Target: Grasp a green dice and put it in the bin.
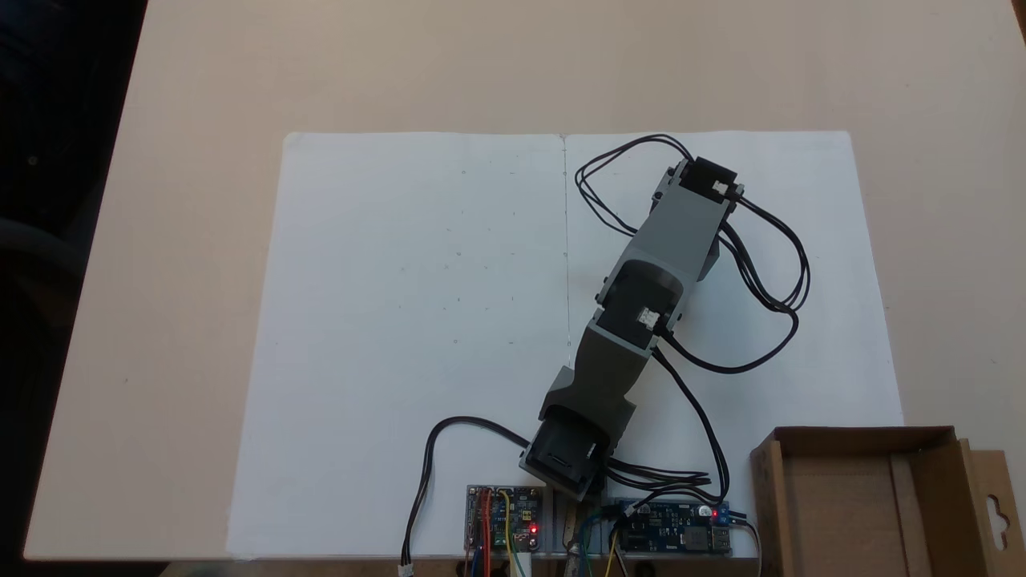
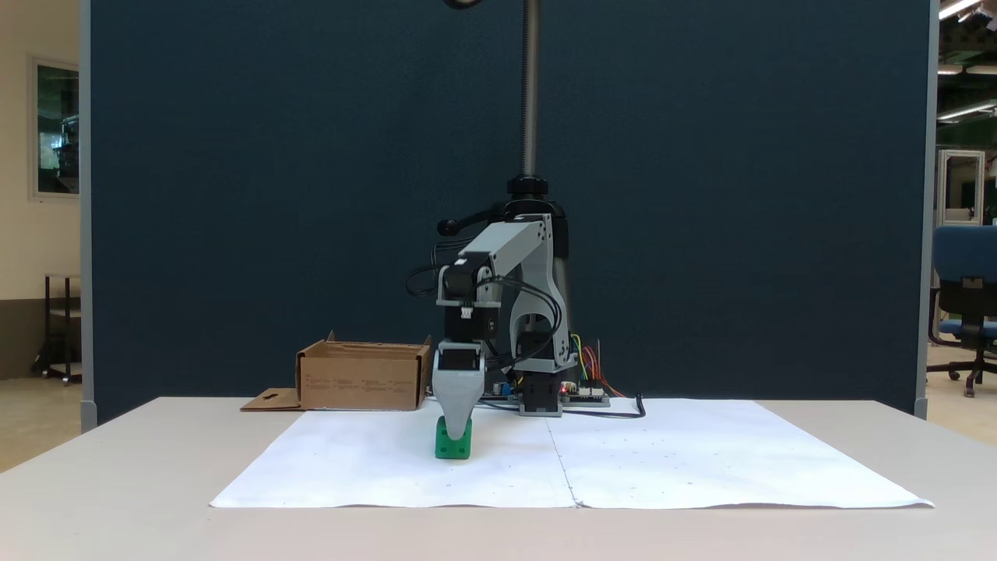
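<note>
The gripper [image 2: 455,432] points straight down and its grey tip reaches down in front of the upper half of the green dice [image 2: 452,447]. From the front only one grey finger [image 2: 455,397] shows, so I cannot tell if the gripper is open or closed, or if it has hold of the dice. The dice rests on the white paper [image 2: 662,460], a little to the left of the fold line in that fixed view. Round dots show on its front face.

The arm [image 1: 641,296] bends up and over from its base [image 1: 565,465]. In the fixed view from above, the arm covers the spot where the gripper is. Black wires [image 1: 769,272] loop beside it. Two small circuit boards [image 1: 503,519] with red lights sit by the base.

The bin [image 1: 862,497] is a brown cardboard box. It stands well apart from the dice, at the edge of the paper near the base. Its flap [image 1: 994,505] with a hole lies flat on the table [image 1: 200,240].
</note>
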